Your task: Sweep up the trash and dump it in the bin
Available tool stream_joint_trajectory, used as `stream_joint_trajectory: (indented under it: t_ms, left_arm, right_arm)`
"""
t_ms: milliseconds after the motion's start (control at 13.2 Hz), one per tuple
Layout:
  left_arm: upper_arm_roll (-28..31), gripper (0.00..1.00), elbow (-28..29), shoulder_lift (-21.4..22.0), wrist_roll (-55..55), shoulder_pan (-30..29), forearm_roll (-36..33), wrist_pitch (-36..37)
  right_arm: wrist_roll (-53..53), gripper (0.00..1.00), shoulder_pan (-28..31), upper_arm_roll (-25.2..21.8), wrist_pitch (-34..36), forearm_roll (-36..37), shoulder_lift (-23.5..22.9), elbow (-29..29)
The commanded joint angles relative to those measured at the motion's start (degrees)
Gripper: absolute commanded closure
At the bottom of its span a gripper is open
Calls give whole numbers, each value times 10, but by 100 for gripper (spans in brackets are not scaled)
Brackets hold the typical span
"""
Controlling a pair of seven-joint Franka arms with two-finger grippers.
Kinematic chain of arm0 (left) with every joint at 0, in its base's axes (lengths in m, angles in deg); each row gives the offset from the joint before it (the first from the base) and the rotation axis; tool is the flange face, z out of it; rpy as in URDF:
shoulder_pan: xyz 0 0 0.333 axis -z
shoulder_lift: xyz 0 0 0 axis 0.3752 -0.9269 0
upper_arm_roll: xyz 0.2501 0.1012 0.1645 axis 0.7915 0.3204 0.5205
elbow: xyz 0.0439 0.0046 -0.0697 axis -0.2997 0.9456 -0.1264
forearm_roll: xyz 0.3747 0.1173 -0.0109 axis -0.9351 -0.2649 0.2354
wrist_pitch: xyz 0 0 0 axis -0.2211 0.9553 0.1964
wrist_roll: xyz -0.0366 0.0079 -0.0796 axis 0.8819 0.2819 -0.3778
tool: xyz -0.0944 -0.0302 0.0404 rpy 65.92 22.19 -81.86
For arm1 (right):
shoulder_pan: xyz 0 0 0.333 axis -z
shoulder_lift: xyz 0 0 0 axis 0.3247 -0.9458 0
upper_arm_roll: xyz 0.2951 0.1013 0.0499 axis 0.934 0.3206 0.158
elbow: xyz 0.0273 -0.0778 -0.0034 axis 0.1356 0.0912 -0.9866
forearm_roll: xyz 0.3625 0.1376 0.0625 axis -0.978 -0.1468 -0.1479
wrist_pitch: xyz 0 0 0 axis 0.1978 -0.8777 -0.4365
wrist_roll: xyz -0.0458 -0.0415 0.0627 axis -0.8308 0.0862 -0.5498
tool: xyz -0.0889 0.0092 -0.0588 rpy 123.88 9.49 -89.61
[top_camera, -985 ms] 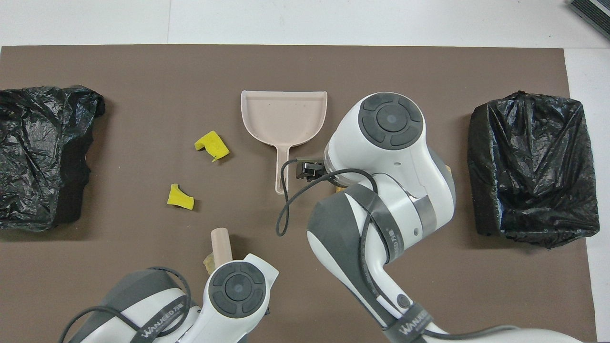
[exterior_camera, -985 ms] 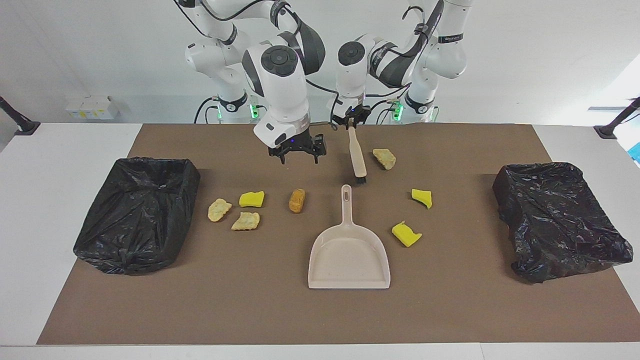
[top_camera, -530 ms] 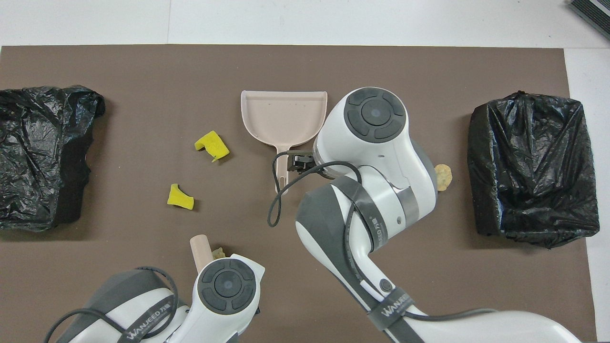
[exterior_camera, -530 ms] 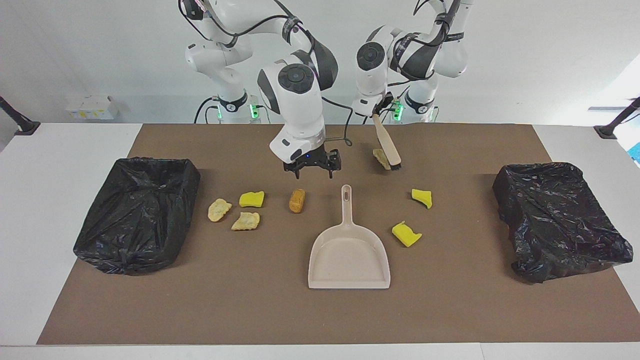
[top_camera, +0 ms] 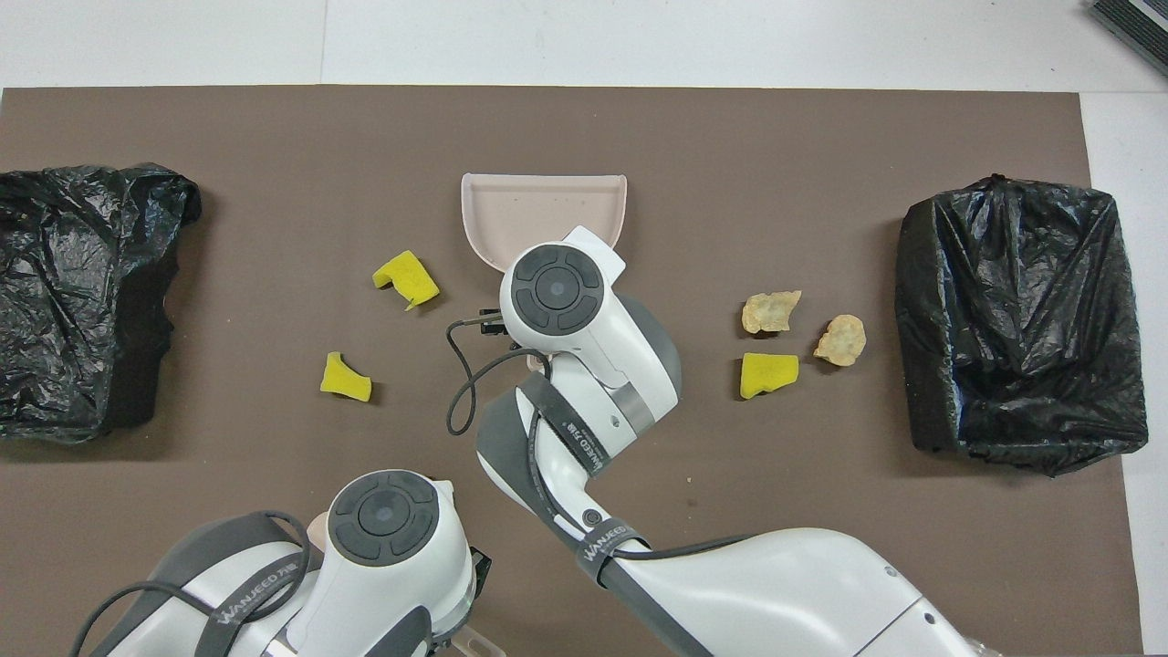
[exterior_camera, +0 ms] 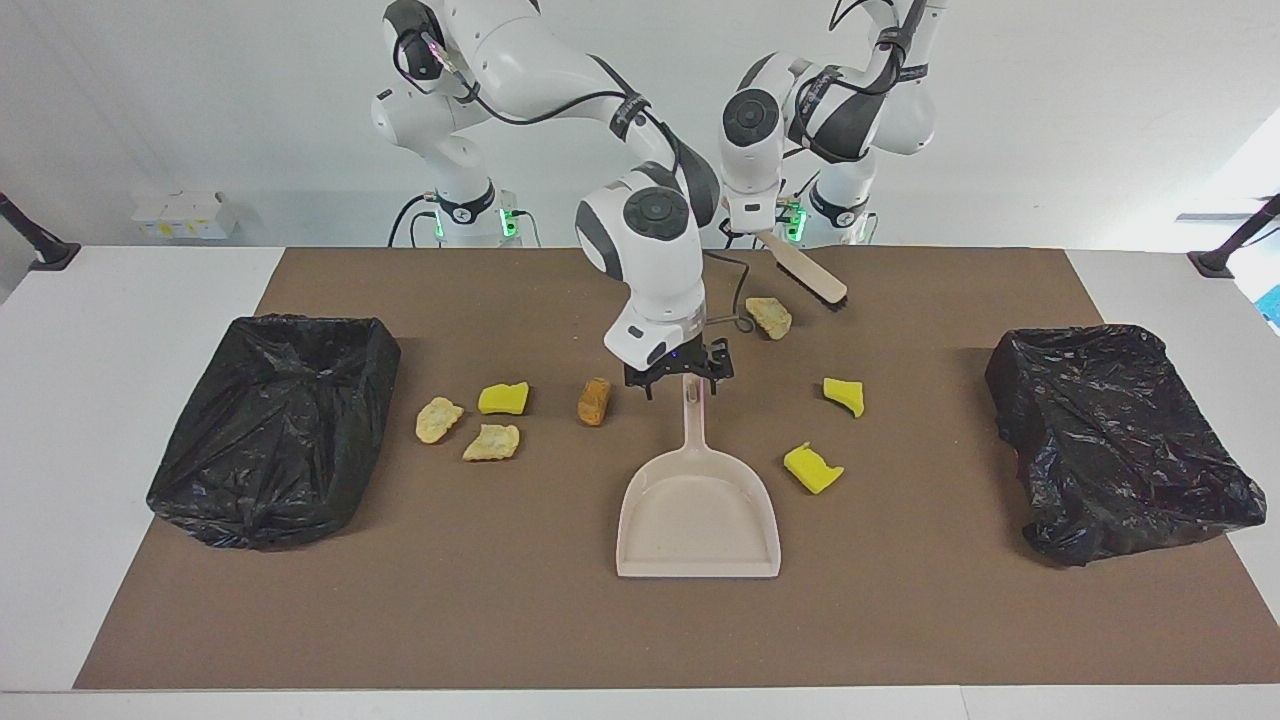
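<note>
While your right gripper [exterior_camera: 680,381] straddles the dustpan [exterior_camera: 697,510] handle mid-mat, I can't tell if it's gripping. Left gripper [exterior_camera: 757,234], clamped, holds the brush [exterior_camera: 808,274] up.

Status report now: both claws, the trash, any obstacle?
Left claw shut on brush, raised. Right claw at dustpan handle. Trash unswept. Nothing blocking.

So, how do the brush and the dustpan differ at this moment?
The brush is held up off the mat, tilted, by the shut left gripper; the dustpan lies flat on the mat. The brush ends in dark bristles; the dustpan ends in a wide open tray. The right gripper is at the dustpan's handle. Both are beige.
</note>
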State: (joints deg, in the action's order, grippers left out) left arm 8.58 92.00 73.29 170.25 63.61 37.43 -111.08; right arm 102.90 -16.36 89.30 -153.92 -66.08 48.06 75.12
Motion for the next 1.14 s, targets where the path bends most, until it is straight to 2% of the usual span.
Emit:
stream_joint_trajectory:
  t_ms: [0,76,227,303,606,833,1061]
  left_arm:
    - [-5,100,27,19,83,-8,29,-50]
    - [-5,100,29,15,112,-7,29,-74]
    - [-5,100,33,9,122,-9,31,-110]
    - [-4,100,36,6,123,-10,37,-116]
    - [-4,100,36,-12,125,-49,47,-155]
    - [-4,100,27,-30,121,-97,46,-169]
    - [-4,100,-2,-59,97,-141,45,-184]
  right_arm:
    - [16,43,-4,0,-1,14,-6,-11]
    - [16,62,-4,0,-2,19,-5,-11]
    - [3,92,1,0,-6,20,-5,-6]
    - [-14,100,1,3,-6,19,-2,5]
    - [-172,100,7,3,34,12,39,34]
    - [-258,100,18,3,100,12,68,39]
    - [-406,100,37,3,163,12,104,48]
